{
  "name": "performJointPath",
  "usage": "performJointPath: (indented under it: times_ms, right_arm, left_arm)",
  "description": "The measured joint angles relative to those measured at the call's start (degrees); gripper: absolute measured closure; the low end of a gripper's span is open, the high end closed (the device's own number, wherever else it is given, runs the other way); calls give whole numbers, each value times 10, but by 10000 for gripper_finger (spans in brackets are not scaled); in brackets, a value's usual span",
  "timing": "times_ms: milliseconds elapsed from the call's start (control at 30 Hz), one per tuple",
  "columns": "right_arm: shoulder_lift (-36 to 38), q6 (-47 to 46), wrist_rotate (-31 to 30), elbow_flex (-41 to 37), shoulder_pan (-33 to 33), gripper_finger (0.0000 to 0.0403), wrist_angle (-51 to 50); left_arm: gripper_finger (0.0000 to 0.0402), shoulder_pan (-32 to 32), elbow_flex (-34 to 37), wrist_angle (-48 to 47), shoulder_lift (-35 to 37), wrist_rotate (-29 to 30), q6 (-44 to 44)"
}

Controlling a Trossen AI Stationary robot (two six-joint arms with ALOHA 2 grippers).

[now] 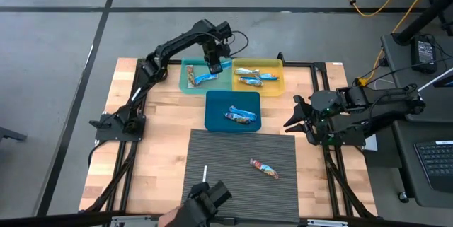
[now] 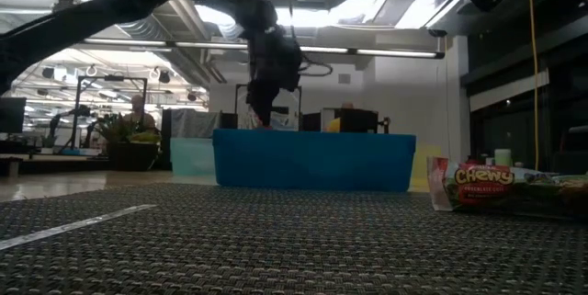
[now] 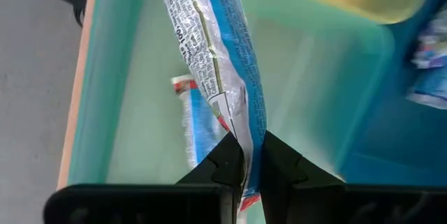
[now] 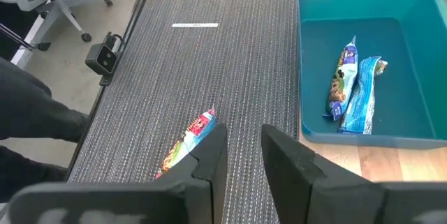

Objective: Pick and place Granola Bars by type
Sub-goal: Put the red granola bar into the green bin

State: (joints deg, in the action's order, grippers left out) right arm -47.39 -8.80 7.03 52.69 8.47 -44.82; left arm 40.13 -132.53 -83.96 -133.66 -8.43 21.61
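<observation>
The left gripper (image 1: 212,68) is found over the far-left bin (image 1: 190,84), its fingers (image 3: 227,161) closed on one end of a bar (image 3: 213,56) that sticks out sideways from them over that bin. A second bar (image 3: 187,116) is seen on the bin floor beneath the fingers. Just beside that bin, on the side away from the left arm, a second bin (image 1: 274,85) is set with bars in it. Nearer than both, a third bin (image 4: 307,63) is placed holding two bars (image 4: 353,88) side by side. Ahead of the right gripper (image 4: 241,151), whose fingers stand slightly apart, a mat (image 4: 209,70) is spread on the counter (image 1: 152,149); one bar (image 4: 188,140) lies on it just before those fingers, and a thin stick (image 4: 195,24) lies far beyond them.
</observation>
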Motion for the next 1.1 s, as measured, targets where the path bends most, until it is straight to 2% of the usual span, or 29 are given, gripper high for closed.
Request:
performJointPath:
  times_ms: [533, 900, 1100]
  right_arm:
    - [0, 0, -21, 0, 0, 311, 0]
    - [0, -14, -21, 0, 0, 311, 0]
    - [0, -15, -21, 0, 0, 311, 0]
  left_arm:
    - [378, 29, 0, 7, -51, 12, -28]
    - [341, 26, 0, -3, -70, 11, -71]
    - [313, 20, 0, -15, -70, 53, -69]
